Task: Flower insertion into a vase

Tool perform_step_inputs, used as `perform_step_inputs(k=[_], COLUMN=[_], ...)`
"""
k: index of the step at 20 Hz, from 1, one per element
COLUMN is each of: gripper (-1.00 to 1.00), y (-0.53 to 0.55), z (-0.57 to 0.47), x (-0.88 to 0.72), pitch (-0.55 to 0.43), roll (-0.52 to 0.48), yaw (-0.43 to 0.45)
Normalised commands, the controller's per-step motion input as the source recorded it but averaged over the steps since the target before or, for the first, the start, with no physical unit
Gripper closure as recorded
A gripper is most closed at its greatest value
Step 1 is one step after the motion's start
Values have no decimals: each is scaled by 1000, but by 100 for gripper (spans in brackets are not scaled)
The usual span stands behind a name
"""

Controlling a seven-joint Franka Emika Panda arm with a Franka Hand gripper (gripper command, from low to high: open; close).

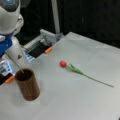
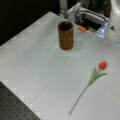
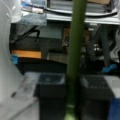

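In the wrist view the end effector (image 3: 72, 96) pinches a smooth green stem (image 3: 76, 50) between its dark pads (image 3: 51, 92). In a front view a thin pale stem end (image 1: 20, 69) dips into the vase (image 1: 27, 85), so one flower seems partway in. The vase, a wood-toned straight cylinder, stands on the matte grey table (image 1: 75, 100). A red tulip (image 2: 96, 75) lies flat, well apart.

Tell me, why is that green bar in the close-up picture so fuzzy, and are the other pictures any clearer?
In the wrist view the green stem sits close between the gripper fingers, blurred. Both front views are soft too, yet the vase and the red flower lying on the table read plainly.
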Motion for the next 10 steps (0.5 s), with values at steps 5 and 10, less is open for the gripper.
perform_step_inputs(k=[5, 10], gripper=[100, 100], y=[29, -58], z=[17, -28], x=[229, 362], pitch=[400, 289], roll=[-161, -108], yaw=[-34, -15])
